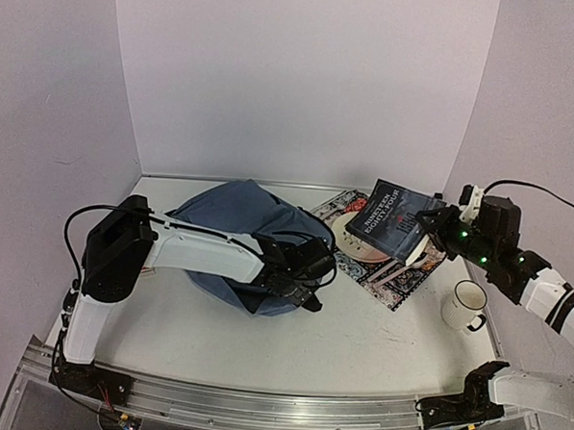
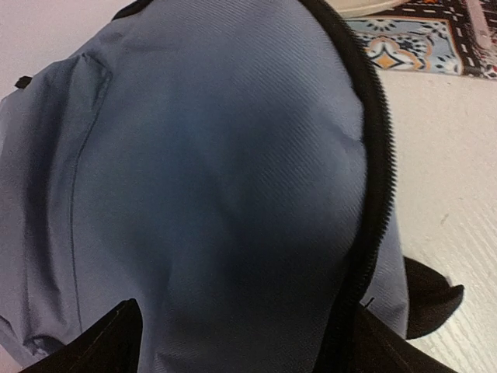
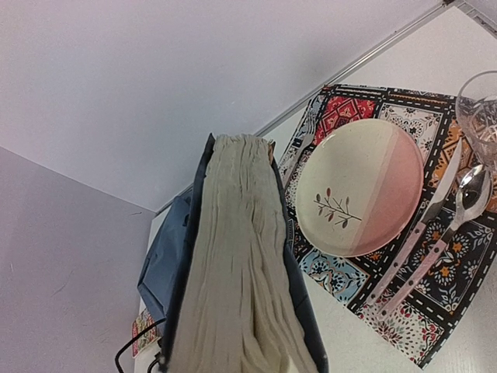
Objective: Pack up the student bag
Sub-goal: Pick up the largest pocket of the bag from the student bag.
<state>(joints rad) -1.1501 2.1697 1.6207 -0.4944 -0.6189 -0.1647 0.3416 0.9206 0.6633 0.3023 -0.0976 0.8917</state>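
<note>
Two arms were out over the white desk [image 1: 376,350], and closest to the front was a white mug [image 1: 463,305] standing on the right side, well apart from everything else. A bit further in, the left pincer [image 1: 301,281] sat at the near edge of the student bag [image 1: 231,217]. In the wrist view its fingers [image 2: 101,342] were spread wide with the grey-blue fabric bulging between them and the black zipper line running down by the right one. The bag itself was slumped on the desk left of centre, a big soft lump. Just to its right lay a patterned placemat [image 1: 391,283] with a cream-and-pink plate [image 1: 346,239] on it. The right wrist view also showed a knife [image 3: 423,225], a spoon [image 3: 472,183] and a clear glass [image 3: 477,109] beside the plate. Above the mat's far part, the right pincer [image 1: 429,225] was clamped on the edge of a dark book [image 1: 393,219], holding it tilted in the air over the plate.
</note>
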